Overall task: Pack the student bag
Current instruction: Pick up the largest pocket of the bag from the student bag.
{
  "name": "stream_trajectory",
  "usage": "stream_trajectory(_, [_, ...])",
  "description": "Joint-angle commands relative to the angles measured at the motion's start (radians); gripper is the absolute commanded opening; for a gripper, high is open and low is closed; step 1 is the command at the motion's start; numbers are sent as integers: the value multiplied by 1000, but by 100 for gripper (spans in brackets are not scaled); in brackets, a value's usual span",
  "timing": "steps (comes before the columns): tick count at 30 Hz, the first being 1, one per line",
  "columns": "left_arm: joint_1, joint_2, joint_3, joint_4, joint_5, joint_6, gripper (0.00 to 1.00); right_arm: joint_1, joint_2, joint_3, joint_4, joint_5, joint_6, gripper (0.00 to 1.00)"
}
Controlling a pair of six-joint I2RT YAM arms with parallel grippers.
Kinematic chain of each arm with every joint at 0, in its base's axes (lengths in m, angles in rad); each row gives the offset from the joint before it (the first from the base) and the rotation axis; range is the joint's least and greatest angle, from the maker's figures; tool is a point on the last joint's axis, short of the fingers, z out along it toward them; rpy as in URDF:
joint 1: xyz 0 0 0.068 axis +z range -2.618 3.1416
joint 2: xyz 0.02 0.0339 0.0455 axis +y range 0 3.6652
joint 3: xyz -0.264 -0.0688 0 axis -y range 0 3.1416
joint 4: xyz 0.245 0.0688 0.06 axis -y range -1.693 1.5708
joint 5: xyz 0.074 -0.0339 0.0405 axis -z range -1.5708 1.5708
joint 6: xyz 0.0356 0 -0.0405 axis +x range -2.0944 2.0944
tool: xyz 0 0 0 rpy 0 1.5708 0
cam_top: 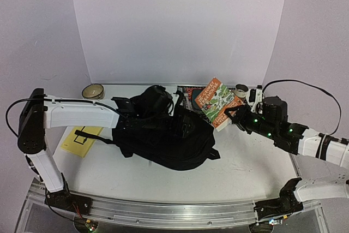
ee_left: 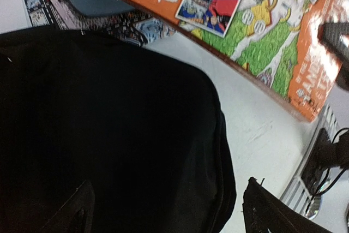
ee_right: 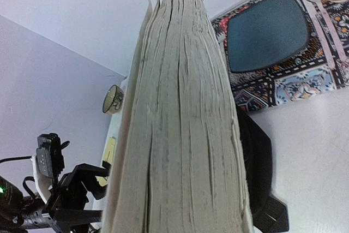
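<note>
Black fabric fills the middle of the table: the student bag lies slumped there. No open mouth shows and nothing can be seen inside it, so the packing looks barely begun. The right pincer is clenched on the lower corner of an orange-and-green book, holding it up tilted just beside the bag's far right edge, not yet in. The left pincer sits at the bag's top end with its fingers spread wide over the cloth; I cannot tell whether it pins any fabric. What is left, as I judge it: open the bag, slide the held book in, then the rest. Count: one bag; one book, the held one; a patterned placemat lying flat behind the bag, with a plate and cutlery on it; one bowl; one yellow sheet; one small cup.
</note>
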Motion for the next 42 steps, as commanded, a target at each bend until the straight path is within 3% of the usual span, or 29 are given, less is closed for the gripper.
stream_trajectory(1, [-45,85,118,-178,10,126,93,-25,-78,-13,28,-4,16,0])
stream_trajectory(6, [-56,192,212,-282,-13,140,82,-28,-79,-17,13,-34,19,0])
stream_trajectory(10, [-63,230,256,-306,13,156,67,-28,-88,-20,-4,-42,18,0])
stream_trajectory(15, [-64,257,281,-332,17,162,39,-29,-100,-12,-28,-51,5,0])
stream_trajectory(19, [-63,232,285,-337,16,159,4,-30,-113,5,-62,-72,-6,0])
stream_trajectory(20, [-62,219,285,-338,11,158,1,-30,-118,8,-72,-75,-8,0])
stream_trajectory(30, [-9,78,266,-327,-105,96,0,-30,-213,12,-182,-37,11,0])
stream_trajectory(42, [93,-70,198,-181,-118,22,0,-31,-315,32,-339,-12,36,0])
